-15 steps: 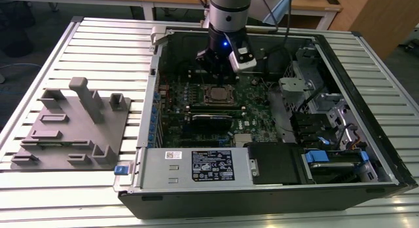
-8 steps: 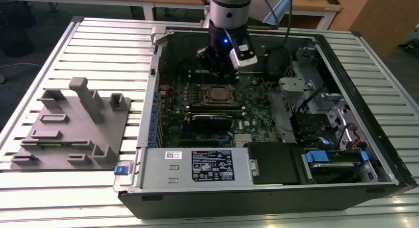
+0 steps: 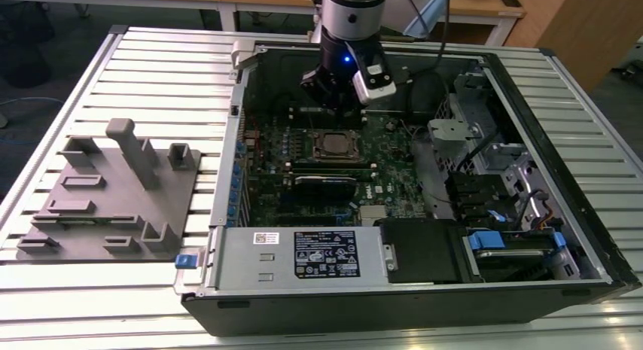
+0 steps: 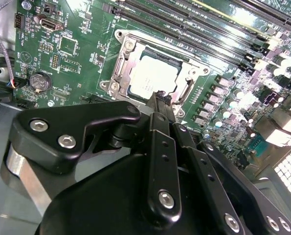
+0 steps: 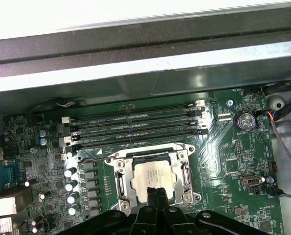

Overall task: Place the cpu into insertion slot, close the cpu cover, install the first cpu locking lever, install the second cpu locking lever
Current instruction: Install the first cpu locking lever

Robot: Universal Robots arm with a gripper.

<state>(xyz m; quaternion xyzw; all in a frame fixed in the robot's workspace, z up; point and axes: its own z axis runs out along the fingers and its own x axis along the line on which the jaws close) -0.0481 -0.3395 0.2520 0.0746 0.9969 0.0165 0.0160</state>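
Observation:
The cpu (image 5: 155, 177) lies flat in the insertion slot (image 3: 336, 145) on the green board, its dull silver top showing in both wrist views (image 4: 152, 73). The cpu cover (image 5: 122, 178) is a silver frame lying down around the chip's edges (image 4: 122, 66). A thin metal lever (image 5: 94, 159) runs along one side of the frame. My gripper (image 5: 155, 195) hangs just above the socket's edge with its black fingers (image 4: 160, 100) pressed together and nothing between them. In the exterior view the gripper (image 3: 335, 109) sits inside the open computer case, just behind the socket.
Long black memory slots (image 5: 135, 128) lie next to the socket. A coin battery (image 5: 244, 121) and cables sit near the case wall. A grey labelled box (image 3: 321, 254) fills the case front, drive bays (image 3: 492, 177) its right. A grey fixture plate (image 3: 111, 199) stands at the exterior view's left.

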